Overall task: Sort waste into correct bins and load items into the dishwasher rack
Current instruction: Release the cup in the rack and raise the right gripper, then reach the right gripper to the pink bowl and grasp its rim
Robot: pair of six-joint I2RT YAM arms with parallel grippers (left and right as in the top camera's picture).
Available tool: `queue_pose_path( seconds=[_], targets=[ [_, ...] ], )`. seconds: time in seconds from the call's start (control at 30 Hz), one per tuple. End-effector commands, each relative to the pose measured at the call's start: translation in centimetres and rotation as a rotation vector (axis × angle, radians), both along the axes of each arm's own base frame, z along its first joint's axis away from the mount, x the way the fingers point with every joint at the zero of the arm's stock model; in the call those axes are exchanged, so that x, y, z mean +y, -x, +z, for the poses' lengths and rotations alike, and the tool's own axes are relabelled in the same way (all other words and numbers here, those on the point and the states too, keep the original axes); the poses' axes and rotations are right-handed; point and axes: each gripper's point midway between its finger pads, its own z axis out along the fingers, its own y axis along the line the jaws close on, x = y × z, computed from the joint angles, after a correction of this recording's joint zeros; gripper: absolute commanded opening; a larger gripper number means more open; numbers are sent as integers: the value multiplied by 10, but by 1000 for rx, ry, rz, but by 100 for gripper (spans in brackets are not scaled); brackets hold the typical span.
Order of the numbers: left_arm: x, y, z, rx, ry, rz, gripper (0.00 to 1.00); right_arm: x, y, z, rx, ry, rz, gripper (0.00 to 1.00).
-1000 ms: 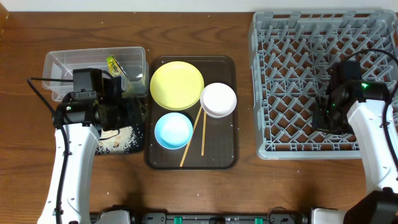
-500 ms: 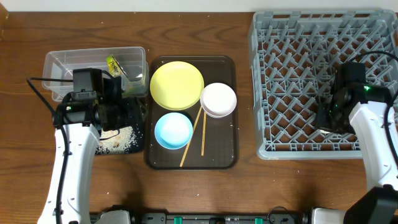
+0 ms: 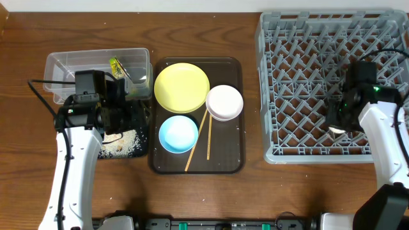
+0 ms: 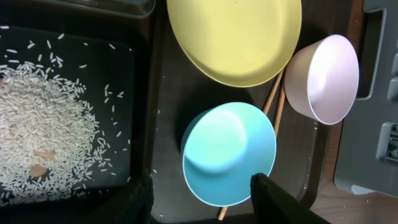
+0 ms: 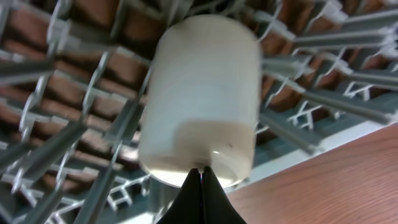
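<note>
The loading step is in hand. The white cup (image 5: 199,99) sits among the pegs of the dishwasher rack (image 3: 300,76), which stands just to the right of the brown serving tray (image 3: 227,147). The right gripper (image 5: 200,180) hangs over the cup with its jaws pressed together and nothing between them, so the cup looks placed rather than held. Whether it rests mouth down cannot be told.

On the serving tray itself lie the yellow plate (image 3: 181,87) at the far end, the pink bowl (image 3: 224,102) beside it, the blue bowl (image 3: 177,133) at the near end and the chopsticks (image 3: 208,137) between the bowls. Just left of the serving tray, the black tray (image 4: 99,56) holds the rice (image 4: 43,124); the clear tub (image 3: 70,67) beyond it holds the snack wrapper (image 3: 117,67). The left gripper (image 4: 202,193) hovers over the serving tray's left edge, jaws apart and empty.

Waste looks sorted, so dishes remain. The next move probably calls for the right arm to rise clear of the pegs, cross to the serving tray, spread its jaws and take the pink bowl by its rim.
</note>
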Motion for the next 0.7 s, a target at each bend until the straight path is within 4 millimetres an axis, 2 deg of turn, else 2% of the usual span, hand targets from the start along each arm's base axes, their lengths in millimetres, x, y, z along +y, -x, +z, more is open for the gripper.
queue_pose_path(
  seconds=[0.0, 0.37, 0.47, 0.6, 0.67],
  targets=[
    [1, 0, 4, -15, -13, -11, 53, -21, 0, 1, -11, 66, -61, 1],
    [1, 0, 4, -15, -13, -11, 54, -50, -13, 8, -99, 111, -136, 1],
    [1, 0, 4, -15, -13, -11, 53, -51, -15, 9, -109, 113, -139, 11],
    [1, 0, 4, -15, -13, -11, 54, -39, -22, 10, -139, 42, -115, 11],
    [1, 0, 4, -15, -13, -11, 53, -21, -32, 14, -174, -54, -53, 15]
  ],
)
